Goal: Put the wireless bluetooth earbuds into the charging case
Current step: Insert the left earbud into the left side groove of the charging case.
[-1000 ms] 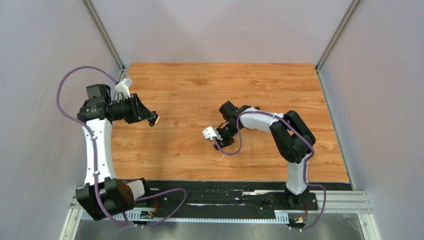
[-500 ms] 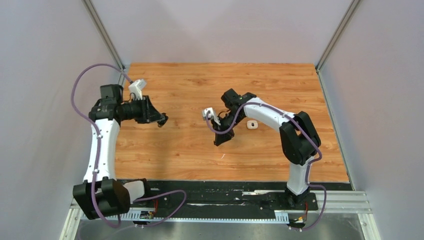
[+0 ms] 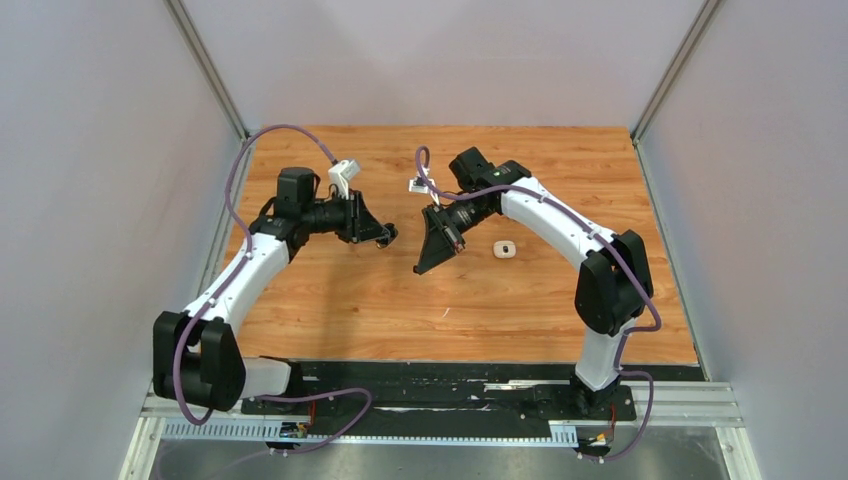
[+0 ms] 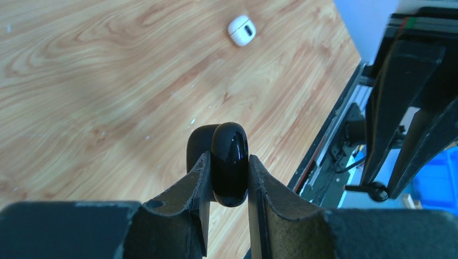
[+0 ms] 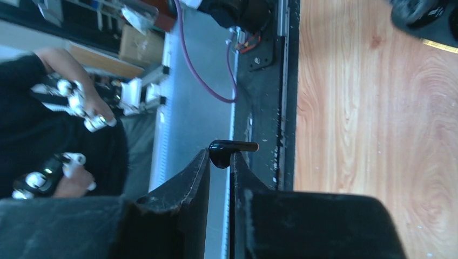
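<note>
My left gripper (image 4: 228, 162) is shut on a glossy black charging case (image 4: 230, 141), held on edge above the wooden table (image 3: 560, 160); a matte black part, maybe its lid, shows behind it. In the top view the left gripper (image 3: 386, 238) hangs over the table's middle left. The right gripper (image 5: 220, 157) is shut on a black earbud (image 5: 237, 146), whose stem sticks out sideways past the fingertips. Seen from above, the right gripper (image 3: 422, 268) points down and left, a short gap from the left one. Other earbuds are out of view.
A small white case (image 3: 504, 249) lies on the table to the right of the right gripper; the white case (image 4: 241, 30) also shows in the left wrist view. The black base rail (image 3: 450, 385) runs along the near edge. Grey walls enclose three sides.
The left arm has swung right toward the table's middle with the black case. The right gripper has risen and moved back, uncovering the white case on the table.
</note>
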`<act>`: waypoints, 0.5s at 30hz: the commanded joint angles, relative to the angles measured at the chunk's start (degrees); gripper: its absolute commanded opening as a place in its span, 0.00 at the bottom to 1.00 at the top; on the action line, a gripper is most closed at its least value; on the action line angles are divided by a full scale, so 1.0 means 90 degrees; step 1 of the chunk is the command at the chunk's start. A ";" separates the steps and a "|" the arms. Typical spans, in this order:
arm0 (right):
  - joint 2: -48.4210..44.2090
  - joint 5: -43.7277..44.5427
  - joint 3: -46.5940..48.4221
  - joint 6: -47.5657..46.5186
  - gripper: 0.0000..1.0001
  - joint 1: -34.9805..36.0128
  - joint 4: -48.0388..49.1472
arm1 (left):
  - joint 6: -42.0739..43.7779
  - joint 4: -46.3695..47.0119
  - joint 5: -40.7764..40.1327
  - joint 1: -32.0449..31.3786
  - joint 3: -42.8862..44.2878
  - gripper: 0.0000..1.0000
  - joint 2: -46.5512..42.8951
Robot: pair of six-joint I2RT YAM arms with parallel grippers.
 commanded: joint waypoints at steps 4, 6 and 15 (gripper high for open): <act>-0.0195 0.0130 0.0157 0.3403 0.00 0.0019 0.2603 | -0.1861 0.1636 0.0023 -0.0273 -0.0278 0.00 0.0048; -0.0203 0.0315 0.0140 0.3492 0.00 0.0024 0.2802 | -0.2190 0.1762 0.0130 -0.0273 -0.0390 0.00 0.0083; -0.0266 0.1120 -0.0099 0.3387 0.00 0.0040 0.3230 | -0.2944 0.2072 0.0686 -0.0278 -0.0506 0.00 0.0240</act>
